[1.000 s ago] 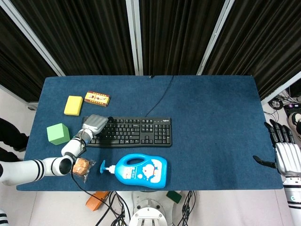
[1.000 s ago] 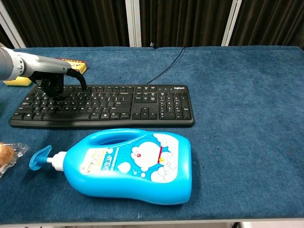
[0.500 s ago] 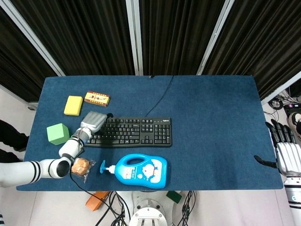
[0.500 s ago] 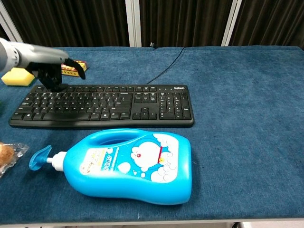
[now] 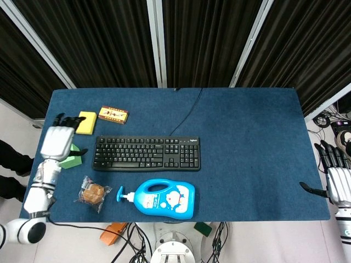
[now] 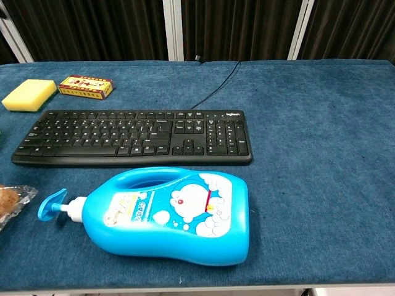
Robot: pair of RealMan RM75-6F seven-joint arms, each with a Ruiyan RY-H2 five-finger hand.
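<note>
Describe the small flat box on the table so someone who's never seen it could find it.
Start at the black keyboard mid-table and look past its far left corner. The box lies flat beside the yellow sponge. Unlike the plain sponge, it is reddish-brown with a printed label on top.

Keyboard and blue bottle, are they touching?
Apart. The chest view shows a strip of blue cloth between the keyboard and the bottle.

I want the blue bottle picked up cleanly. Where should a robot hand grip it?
Probably by the handle loop of the blue bottle, coming from above: it lies flat on its side, the open handle faces the keyboard, and the body looks wide.
</note>
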